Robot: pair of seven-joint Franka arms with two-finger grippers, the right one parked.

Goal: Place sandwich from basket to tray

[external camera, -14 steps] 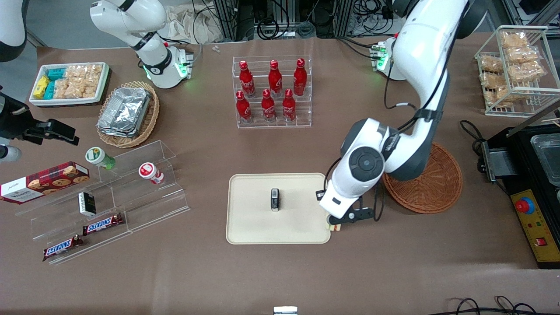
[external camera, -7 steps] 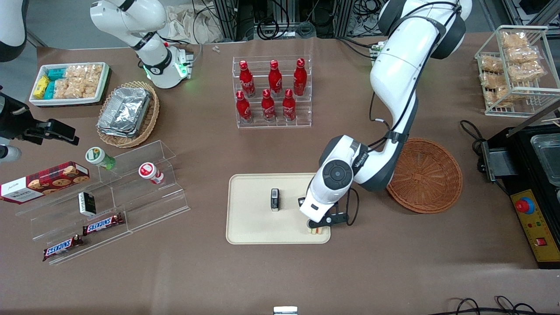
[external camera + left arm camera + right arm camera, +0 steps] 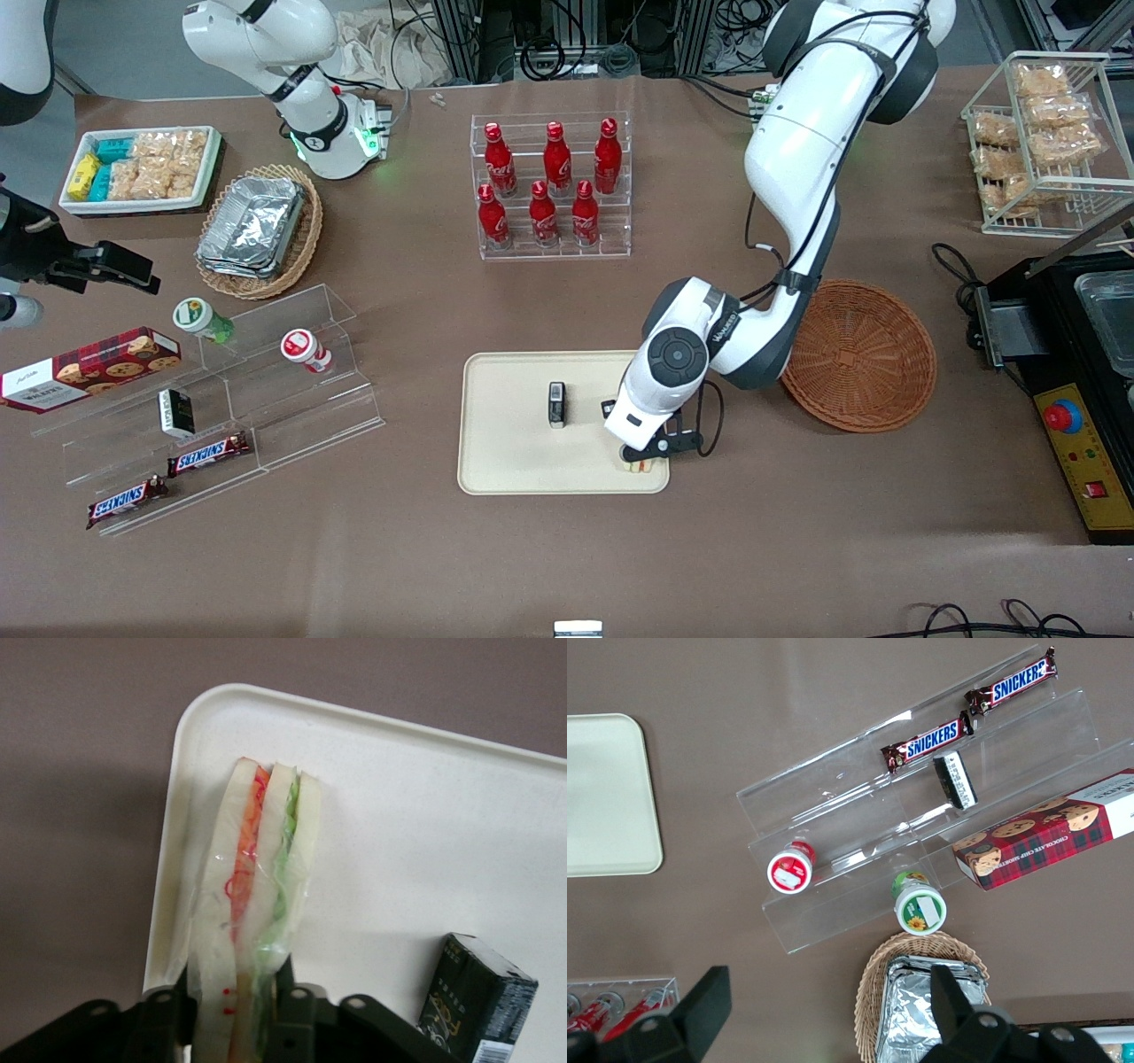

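Note:
The sandwich (image 3: 257,904), a clear-wrapped wedge of white bread with orange, red and green layers, is clamped between my gripper's black fingers (image 3: 297,1014). My gripper (image 3: 640,458) hangs over the corner of the cream tray (image 3: 514,461) that lies nearest the front camera on the working arm's side. In the front view only a sliver of the sandwich (image 3: 636,467) shows under the fingers. The reddish-brown round basket (image 3: 873,368) sits beside the tray toward the working arm's end, with nothing in it. I cannot tell whether the sandwich touches the tray (image 3: 425,850).
A small dark box (image 3: 556,404) stands upright mid-tray, also visible from the wrist as the dark box (image 3: 478,1001). A clear rack of red bottles (image 3: 549,186) stands farther from the front camera. An acrylic shelf with snacks (image 3: 221,399) lies toward the parked arm's end.
My gripper carried the sandwich from just off the tray's edge on the basket side to over the tray's corner, then almost stopped in the last half second.

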